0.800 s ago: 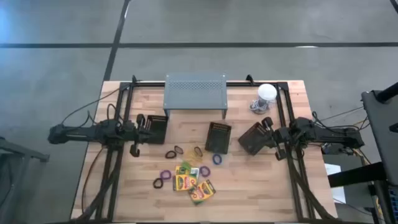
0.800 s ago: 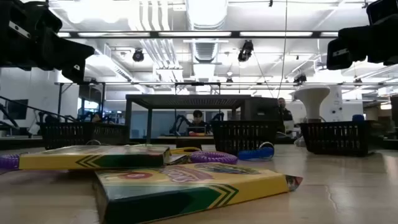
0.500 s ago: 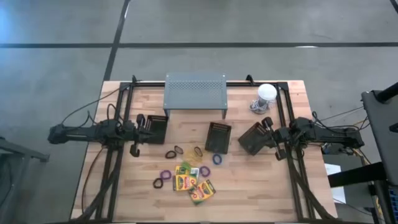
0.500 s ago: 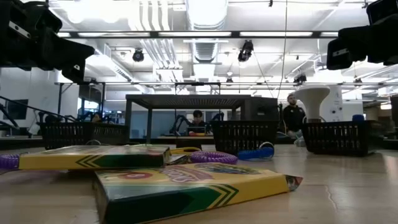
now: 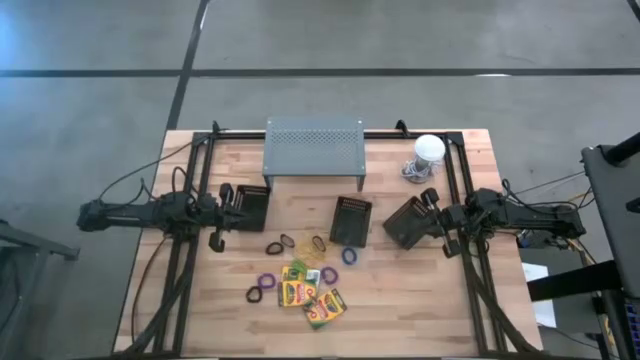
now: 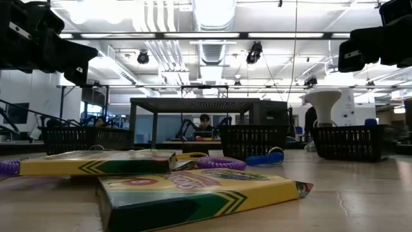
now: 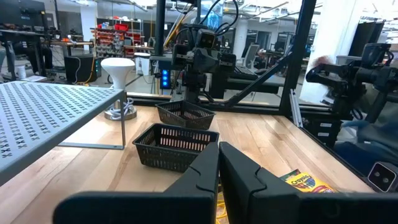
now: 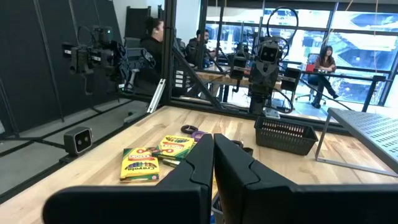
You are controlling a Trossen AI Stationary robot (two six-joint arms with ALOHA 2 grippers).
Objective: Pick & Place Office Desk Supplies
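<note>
The left gripper (image 5: pixel 228 206) is held closed beside the left bin (image 5: pixel 251 207), the right gripper (image 5: pixel 432 212) closed by the right bin (image 5: pixel 405 222). Crayon boxes (image 5: pixel 310 293) and loops (image 5: pixel 267 283) are clustered at the front, where bare table (image 5: pixel 410 300) is left on both sides. People are seen in the low and right wrist views.

left arm (image 5: pixel 150 213): dark, slim jointed links, thin black cable trailing
right arm (image 5: pixel 520 218): dark, bulkier wrist housing, black cables
fingers (image 7: pixel 249 177): matte black, angular, blocky
</note>
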